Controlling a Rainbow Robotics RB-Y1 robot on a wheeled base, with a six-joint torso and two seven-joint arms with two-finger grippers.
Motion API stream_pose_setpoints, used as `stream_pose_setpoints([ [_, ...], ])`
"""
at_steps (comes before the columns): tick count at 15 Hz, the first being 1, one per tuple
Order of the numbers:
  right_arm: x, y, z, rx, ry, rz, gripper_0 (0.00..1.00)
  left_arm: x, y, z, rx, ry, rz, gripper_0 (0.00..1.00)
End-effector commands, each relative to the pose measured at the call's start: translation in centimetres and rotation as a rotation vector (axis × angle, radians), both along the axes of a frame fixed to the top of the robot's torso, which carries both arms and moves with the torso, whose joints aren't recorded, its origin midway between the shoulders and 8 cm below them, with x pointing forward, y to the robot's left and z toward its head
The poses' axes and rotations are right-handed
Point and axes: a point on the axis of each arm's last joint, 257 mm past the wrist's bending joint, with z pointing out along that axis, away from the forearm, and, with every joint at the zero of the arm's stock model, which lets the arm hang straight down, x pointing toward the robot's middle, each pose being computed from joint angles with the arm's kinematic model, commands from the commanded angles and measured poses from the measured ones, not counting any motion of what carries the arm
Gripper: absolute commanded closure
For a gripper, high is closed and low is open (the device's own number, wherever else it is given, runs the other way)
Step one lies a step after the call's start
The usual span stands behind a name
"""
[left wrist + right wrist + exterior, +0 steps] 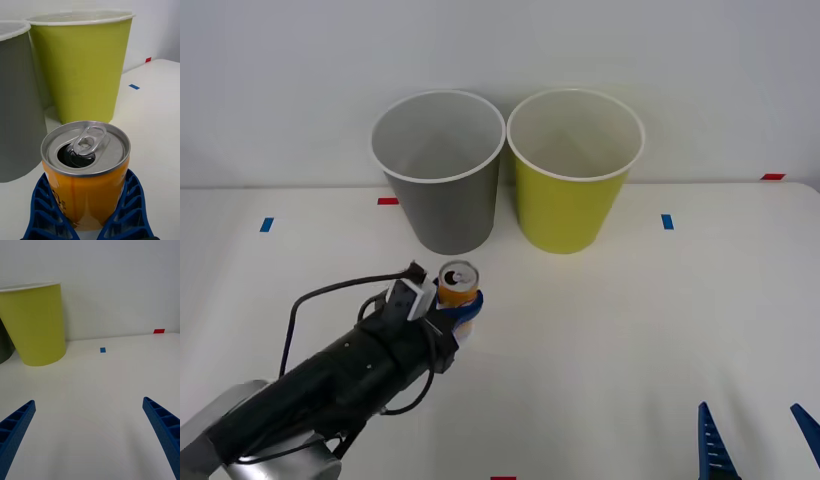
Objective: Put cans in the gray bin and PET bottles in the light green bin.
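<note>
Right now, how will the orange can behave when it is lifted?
The can is opened, so probably light, perhaps empty. Its thin wall may dent under the left end effector. Upright and clamped on both sides, it seems unlikely to tip.

My left arm (330,385) is a black tube ending in a gray sleeve near my body, with a black cable (310,300) looping off its top and a small white block by the wrist. My left gripper (90,213) and right gripper (90,427) both carry blue, ribbed, lattice-patterned fingers (165,431) tapering to points.
</note>
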Motion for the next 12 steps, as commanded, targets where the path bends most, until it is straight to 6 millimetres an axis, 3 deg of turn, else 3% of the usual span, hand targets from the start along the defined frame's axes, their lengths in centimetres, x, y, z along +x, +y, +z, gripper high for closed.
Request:
stream_pose_setpoints([
  [1,0.0,0.0,0.0,0.0,0.0,0.0,0.01,-1.5,2.5,5.2,0.082,0.025,0.059,1.0],
  [7,0.0,0.0,0.0,0.0,0.0,0.0,0.01,-2.2,5.0,10.1,0.138,0.062,0.104,1.0],
  [10,0.0,0.0,0.0,0.0,0.0,0.0,0.01,-1.3,6.9,11.8,0.189,0.073,0.109,1.0],
  [12,0.0,0.0,0.0,0.0,0.0,0.0,0.01,-0.6,7.8,14.1,0.207,0.05,0.113,1.0],
])
